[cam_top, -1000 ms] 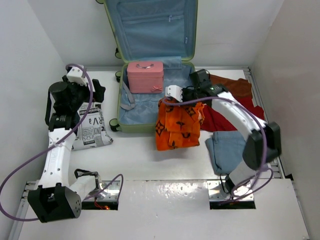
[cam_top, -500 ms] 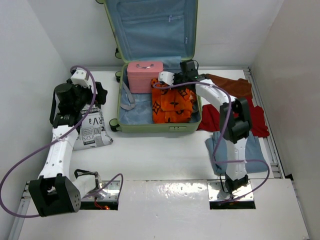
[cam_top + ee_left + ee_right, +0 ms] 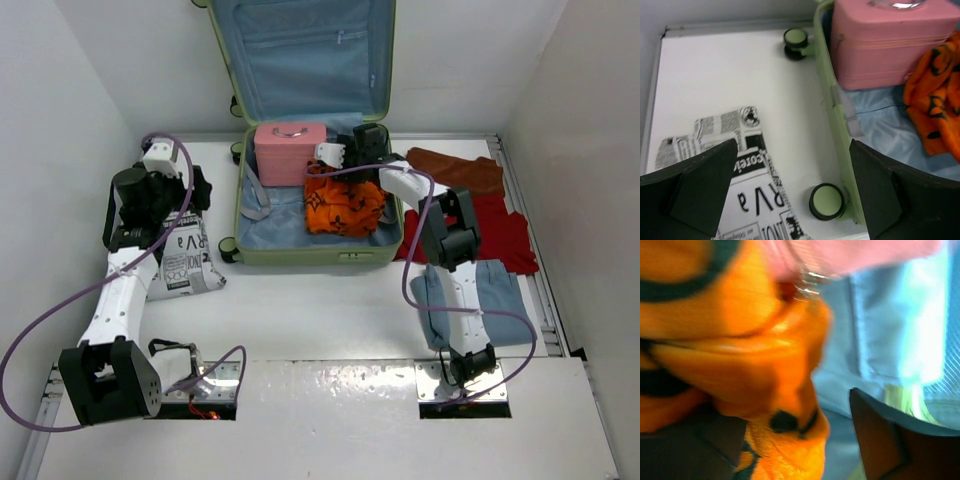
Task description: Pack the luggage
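Two right jaws wide around cloth (image 3: 740, 365)

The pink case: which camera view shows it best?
Top external: nearly the whole pink case shows, standing in the luggage. Left wrist shows its side close, top cropped. Right wrist gives only a pink blur.

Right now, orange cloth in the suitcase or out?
In: orange cloth lies on the suitcase lining, beside the pink case.
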You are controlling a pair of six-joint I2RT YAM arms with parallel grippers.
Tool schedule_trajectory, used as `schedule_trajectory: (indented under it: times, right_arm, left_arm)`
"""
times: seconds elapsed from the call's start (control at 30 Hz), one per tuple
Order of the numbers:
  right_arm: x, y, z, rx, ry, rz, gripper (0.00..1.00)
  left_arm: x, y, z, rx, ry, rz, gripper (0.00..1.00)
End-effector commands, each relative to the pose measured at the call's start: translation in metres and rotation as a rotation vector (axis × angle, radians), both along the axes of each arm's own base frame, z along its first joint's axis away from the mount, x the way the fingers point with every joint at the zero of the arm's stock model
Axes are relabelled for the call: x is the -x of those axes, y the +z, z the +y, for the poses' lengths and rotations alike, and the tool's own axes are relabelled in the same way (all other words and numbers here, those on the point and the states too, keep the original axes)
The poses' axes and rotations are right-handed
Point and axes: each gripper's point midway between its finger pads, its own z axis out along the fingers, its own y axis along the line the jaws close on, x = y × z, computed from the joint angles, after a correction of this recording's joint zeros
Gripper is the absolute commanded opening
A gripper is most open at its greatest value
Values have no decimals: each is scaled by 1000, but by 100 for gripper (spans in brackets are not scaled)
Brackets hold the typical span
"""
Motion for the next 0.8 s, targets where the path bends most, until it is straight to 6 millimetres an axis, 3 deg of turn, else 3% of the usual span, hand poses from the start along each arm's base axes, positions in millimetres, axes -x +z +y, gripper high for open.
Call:
schedule_trajectory:
  times: [0.0,0.03,0.07,0.13,0.17,0.2,0.23,0.27,0.3,0.37,0.4,0.43,0.47,0.5,0.57,0.6,0.63,0.67,0.77]
  right_arm:
    - [-22,54,-19,-72,-124,-172,80]
    - [-17,59,-16,-87,-127,-169,82]
    - [-8,87,-12,-152,-139,-173,83]
    - [10,93,-6,-181,-140,-124,87]
    - [20,133,-8,-240,-159,-161,88]
    - [31,132,-1,-277,-151,-127,89]
    - [47,163,-1,-320,-147,-132,91]
    - [51,155,1,-327,-150,-99,91]
    - [69,176,1,-367,-147,-85,93]
    - [87,181,1,-400,-155,-29,94]
    - [101,201,-2,-427,-148,-45,96]
    - [116,196,-2,-451,-152,23,96]
    - [132,216,-7,-473,-138,8,96]
    - [144,205,-5,-493,-130,67,97]
    - [168,205,-8,-507,-124,110,97]
    - [181,213,-7,-534,-104,125,97]
    - [195,192,-8,-532,-116,204,97]
    - [206,199,-7,-553,-110,207,97]
    - [234,189,-11,-547,-120,254,97]
  left_arm:
    - [-2,4,24,-46,107,27,100]
    - [5,-5,29,-50,141,82,100]
    - [6,-7,43,-71,213,113,100]
    - [14,-27,54,-57,281,204,100]
    - [22,-36,52,-44,283,262,100]
    - [27,-46,53,-46,291,304,100]
    - [32,-52,53,-39,321,339,100]
    - [37,-56,54,-44,332,362,100]
    - [42,-64,55,-74,316,393,100]
    - [50,-67,51,-146,237,421,100]
    - [62,-68,56,-265,151,447,100]
    - [66,-70,43,-290,16,432,100]
    - [78,-78,41,-436,-138,437,100]
    - [83,-68,39,-502,-193,377,100]
    - [94,-75,41,-640,-311,357,100]
    - [105,-90,41,-756,-436,390,100]
    - [111,-101,47,-783,-482,435,100]
    - [115,-112,50,-800,-530,476,100]
    - [124,-132,58,-791,-677,540,97]
